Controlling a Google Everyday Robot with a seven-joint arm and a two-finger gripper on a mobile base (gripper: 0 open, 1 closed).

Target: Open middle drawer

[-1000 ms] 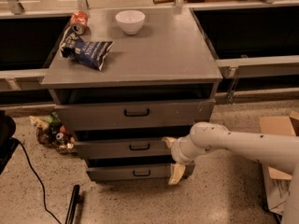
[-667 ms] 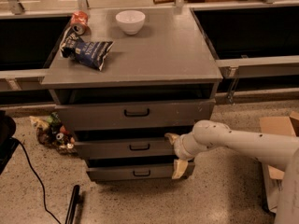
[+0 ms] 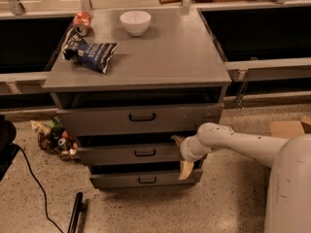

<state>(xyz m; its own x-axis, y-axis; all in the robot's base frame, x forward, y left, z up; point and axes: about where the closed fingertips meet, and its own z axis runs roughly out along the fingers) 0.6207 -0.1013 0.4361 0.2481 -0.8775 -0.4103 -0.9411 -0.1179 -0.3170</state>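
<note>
- At the right end of the middle drawer [image 3: 121,154], between the taller top drawer [image 3: 97,120] and the narrower bottom drawer [image 3: 116,180] of a grey cabinet: gripper [image 3: 181,154] on a white arm reaching in from the right.
- Fingers [image 3: 186,170] spread apart, one tan tip above the drawer front's top edge, the other hanging below its lower edge.
- Small black bar handle [image 3: 145,153] at the front's centre, left of the gripper, untouched.
- On the tabletop [image 3: 170,57]: white bowl [image 3: 135,22], blue chip bag [image 3: 90,52], red can [image 3: 81,23] lying at the bag's far end.
- On the floor left of the cabinet: heap of wrappers [image 3: 53,137].
</note>
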